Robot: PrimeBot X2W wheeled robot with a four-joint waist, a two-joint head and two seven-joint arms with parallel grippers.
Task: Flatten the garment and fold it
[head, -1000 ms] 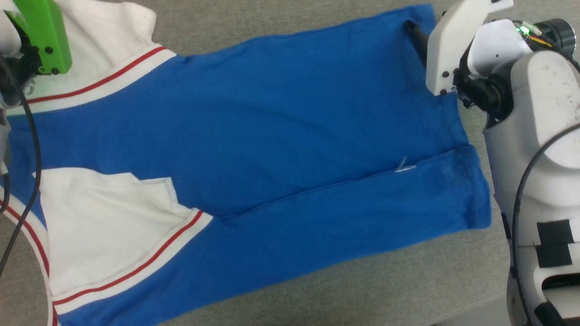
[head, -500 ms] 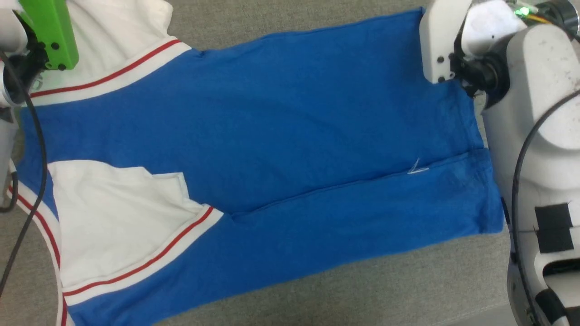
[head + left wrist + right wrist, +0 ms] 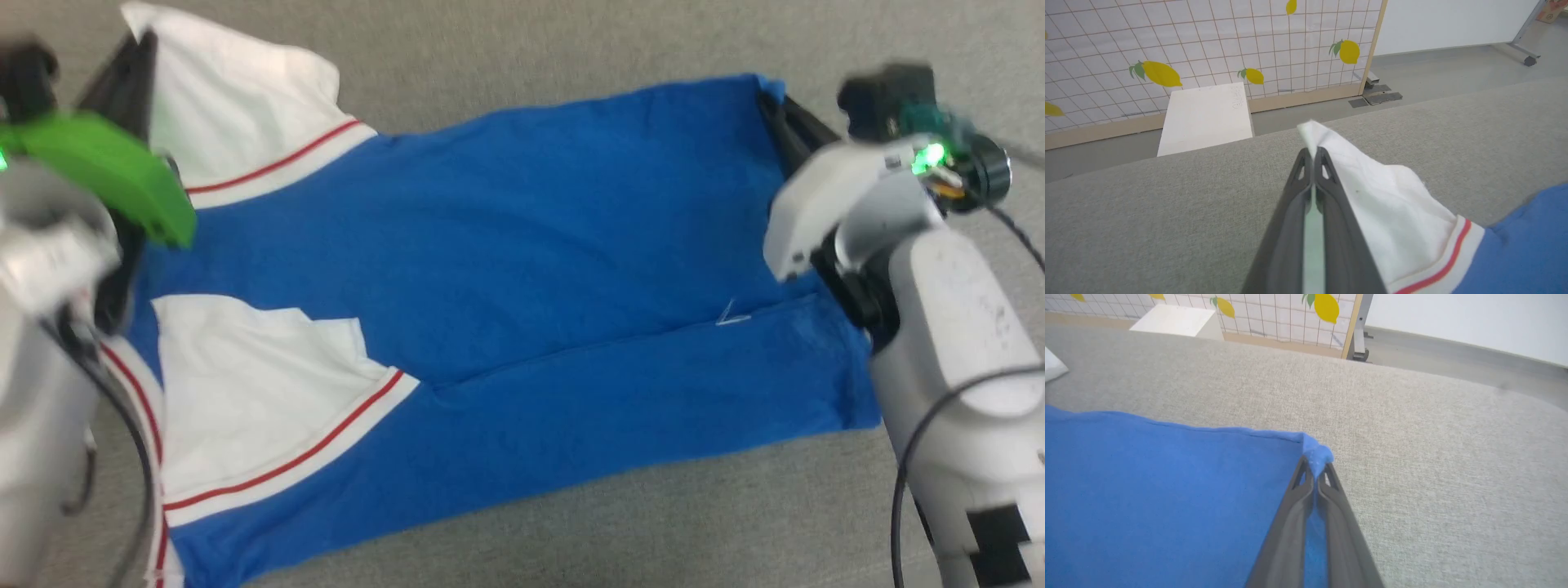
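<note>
The grey cloth-covered table (image 3: 522,49) carries the garment (image 3: 522,245), which lies spread flat across it with its white end panels toward the robot's left and its plain blue end toward the right. One white panel on the near side is turned over on itself.

The left gripper (image 3: 1312,153) is closed on the garment's far white corner (image 3: 1310,126), which stands raised off the cloth. The right gripper (image 3: 1314,463) is pinched tight on the far blue corner (image 3: 1318,455), with a small tuft bunched at the tips.

With both far corners held, the grasp for a fold looks finished. The next move probably calls for both arms to lift together and carry the far edge over toward the garment's near edge, keeping it taut and level so that the blue middle does not sag or drag.

A second ago the right gripper stood open at that blue corner, and it has since shut. The head camera has also shifted, which moves the whole picture.
</note>
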